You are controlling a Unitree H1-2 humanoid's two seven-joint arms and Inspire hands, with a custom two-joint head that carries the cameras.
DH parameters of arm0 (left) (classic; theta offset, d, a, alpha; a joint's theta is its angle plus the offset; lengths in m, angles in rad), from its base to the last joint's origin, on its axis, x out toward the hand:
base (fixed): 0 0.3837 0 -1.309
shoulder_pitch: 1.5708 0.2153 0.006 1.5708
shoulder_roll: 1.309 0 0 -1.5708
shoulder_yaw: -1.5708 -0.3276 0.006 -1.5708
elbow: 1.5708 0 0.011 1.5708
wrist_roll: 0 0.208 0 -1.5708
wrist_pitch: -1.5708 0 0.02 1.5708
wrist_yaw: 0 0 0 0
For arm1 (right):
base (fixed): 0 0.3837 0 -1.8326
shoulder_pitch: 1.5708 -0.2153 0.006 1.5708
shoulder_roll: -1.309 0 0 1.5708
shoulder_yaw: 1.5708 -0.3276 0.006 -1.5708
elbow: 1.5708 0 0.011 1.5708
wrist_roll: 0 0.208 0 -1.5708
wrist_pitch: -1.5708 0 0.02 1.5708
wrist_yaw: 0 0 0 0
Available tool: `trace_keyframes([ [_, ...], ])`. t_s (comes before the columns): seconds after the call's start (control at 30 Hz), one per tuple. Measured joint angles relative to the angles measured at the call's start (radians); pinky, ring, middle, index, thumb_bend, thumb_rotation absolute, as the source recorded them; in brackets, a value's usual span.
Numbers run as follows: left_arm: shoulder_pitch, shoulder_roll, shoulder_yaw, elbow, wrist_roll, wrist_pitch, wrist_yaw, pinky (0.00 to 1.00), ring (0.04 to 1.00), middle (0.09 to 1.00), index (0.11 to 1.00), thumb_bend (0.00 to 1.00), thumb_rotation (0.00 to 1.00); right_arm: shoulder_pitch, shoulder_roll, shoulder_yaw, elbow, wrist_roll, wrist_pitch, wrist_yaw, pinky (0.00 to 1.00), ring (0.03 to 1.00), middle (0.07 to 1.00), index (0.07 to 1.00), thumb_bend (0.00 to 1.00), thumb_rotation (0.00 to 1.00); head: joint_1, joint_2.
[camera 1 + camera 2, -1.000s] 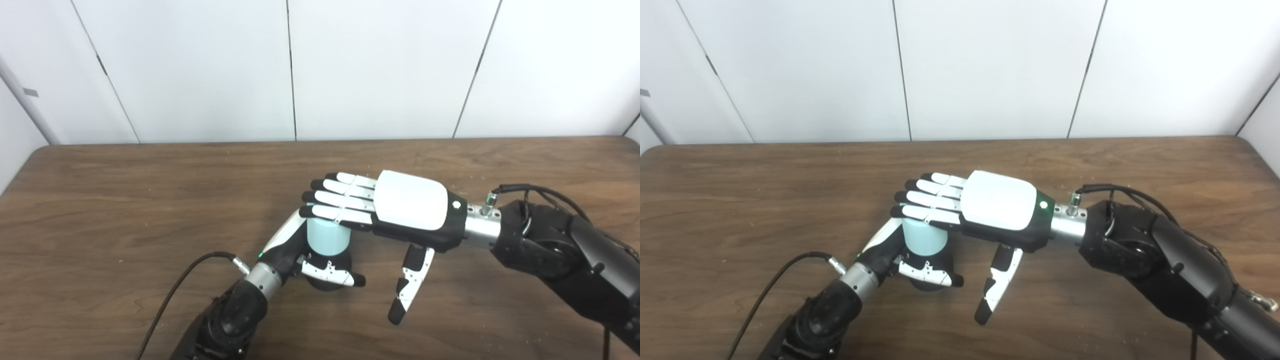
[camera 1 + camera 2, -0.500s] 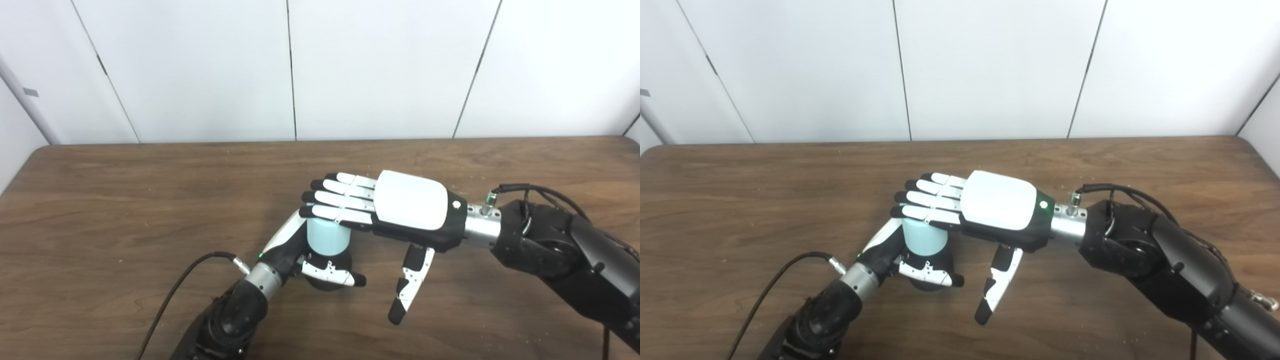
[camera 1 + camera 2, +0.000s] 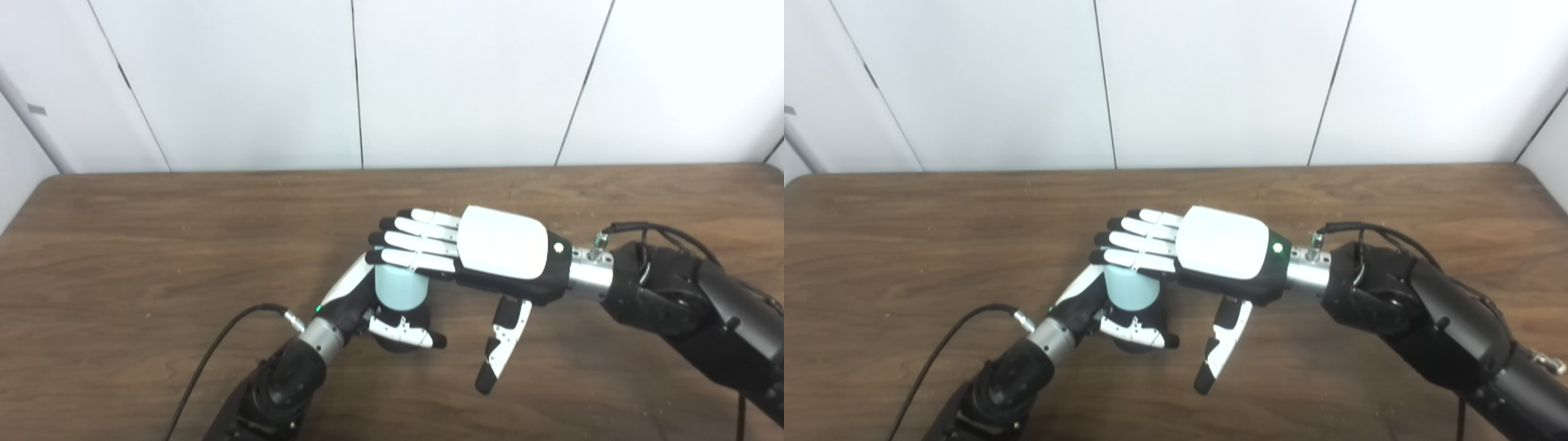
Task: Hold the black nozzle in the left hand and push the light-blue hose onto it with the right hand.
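Left robot hand grips my black round nozzle; right robot hand, fingers flat and spread, presses the pale-blue cylindrical hose down, which I judge nearly seated.

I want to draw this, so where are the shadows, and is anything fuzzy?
Left eye view: soft, even light, only a faint shadow on the table under the right hand. Right eye view: the blue hose and left hand look sharp, no glare; the arm at the bottom right corner is a little fuzzy.
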Motion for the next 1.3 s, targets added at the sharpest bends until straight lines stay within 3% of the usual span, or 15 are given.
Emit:
trace_keyframes([
  [0.23,0.000,0.001,0.000,-0.003,0.005,0.002,-0.003,0.87,0.860,0.815,0.650,0.78,0.18,-0.001,-0.001,0.004,0.003,0.007,0.000,-0.004,1.00,1.000,1.000,1.000,0.84,0.77,0.000,0.000],
  [0.6,0.002,0.000,0.002,-0.003,0.003,0.002,-0.004,0.88,0.853,0.799,0.623,0.77,0.17,0.004,-0.002,0.019,0.022,0.009,-0.002,-0.024,1.00,1.000,1.000,1.000,0.84,0.77,0.002,0.003],
  [0.83,0.003,0.000,0.004,-0.004,-0.001,0.000,-0.004,0.84,0.825,0.775,0.612,0.75,0.12,0.004,-0.003,0.024,0.022,0.009,-0.001,-0.032,1.00,1.000,1.000,1.000,0.84,0.77,0.000,0.002],
  [1.3,0.003,0.004,0.004,-0.009,0.000,0.003,-0.005,0.79,0.804,0.772,0.607,0.75,0.12,0.005,-0.003,0.023,0.020,0.007,-0.001,-0.032,1.00,1.000,1.000,1.000,0.84,0.76,-0.002,0.005],
])
